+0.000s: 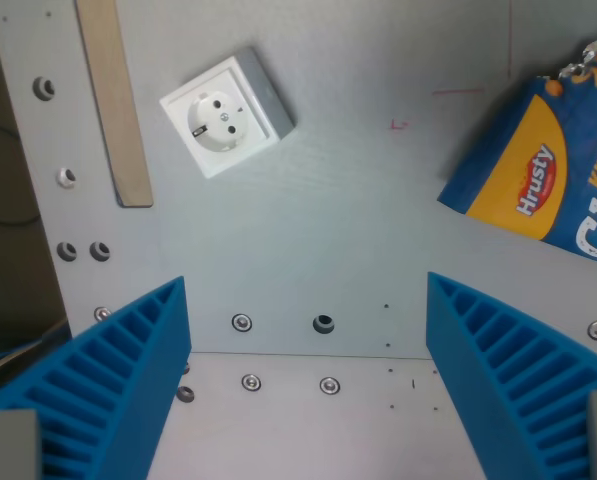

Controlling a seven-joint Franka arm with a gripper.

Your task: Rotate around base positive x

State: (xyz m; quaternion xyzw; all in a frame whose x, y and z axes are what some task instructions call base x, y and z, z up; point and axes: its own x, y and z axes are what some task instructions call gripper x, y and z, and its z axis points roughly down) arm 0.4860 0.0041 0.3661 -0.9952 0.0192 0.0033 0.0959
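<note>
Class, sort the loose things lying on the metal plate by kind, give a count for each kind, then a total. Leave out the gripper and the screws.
Wall socket: 1
Wooden strip: 1
Snack bag: 1
Total: 3

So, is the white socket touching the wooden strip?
Apart. The wrist view shows a plain band of bare grey table between the white socket and the wooden strip, to the wrist view's left of it.
</note>
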